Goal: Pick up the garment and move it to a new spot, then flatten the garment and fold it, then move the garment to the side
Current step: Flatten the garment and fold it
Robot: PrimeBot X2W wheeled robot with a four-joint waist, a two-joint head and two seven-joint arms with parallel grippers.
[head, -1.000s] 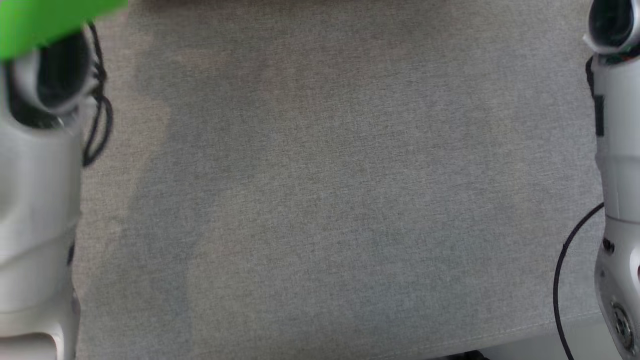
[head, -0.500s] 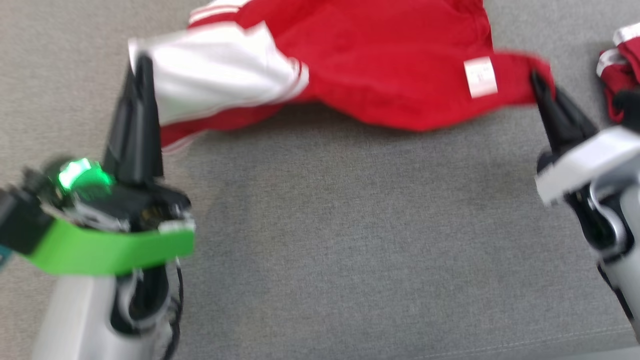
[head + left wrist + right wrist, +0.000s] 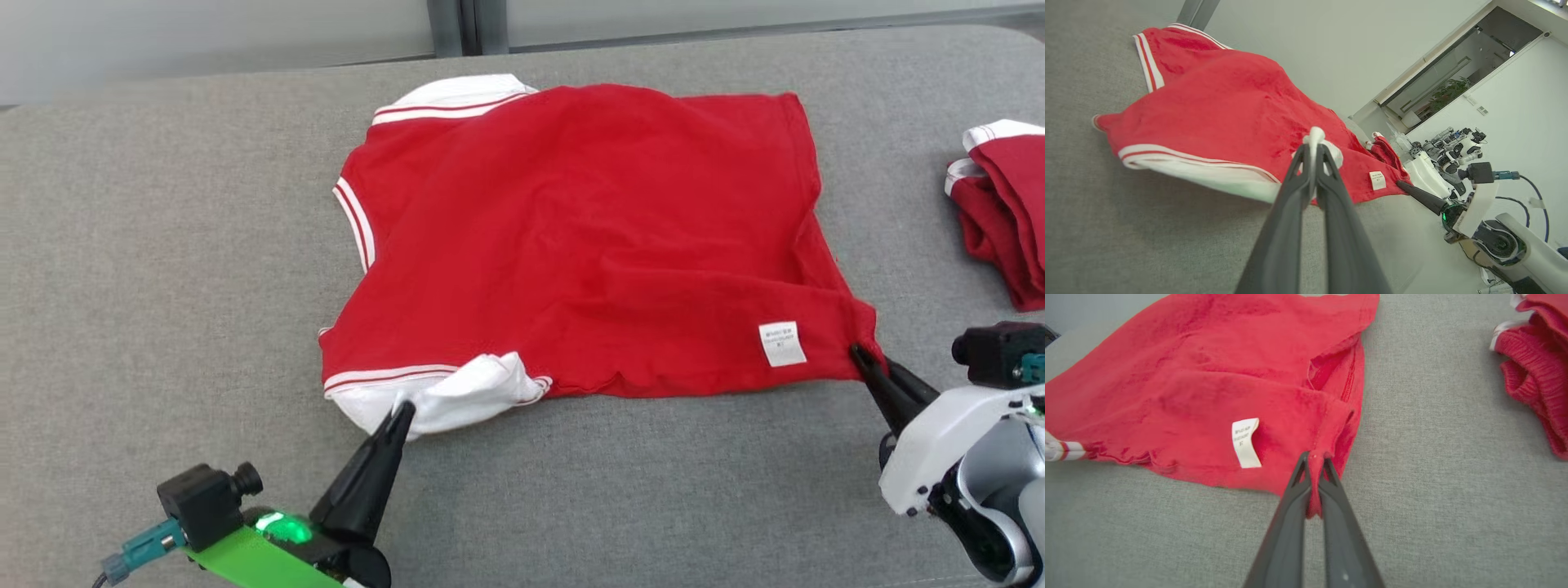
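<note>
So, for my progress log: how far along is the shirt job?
Under way: the shirt is being laid out on the grey cushion, its near edge still held up. In hand: both jaws are shut on its near edge, the left on the white flap, the right on the red corner; creases show near that corner. Left: smoothing, folding, then moving it aside, perhaps towards the red pile on the right.

Grey fabric bench [image 3: 147,245]. Red-and-white cloth heap [image 3: 1004,212] bunched at its right edge. Pale wall [image 3: 204,28] behind the far edge, with a dark post [image 3: 465,20]. Left wrist view: white machines [image 3: 1449,147], potted plant [image 3: 1447,92].
</note>
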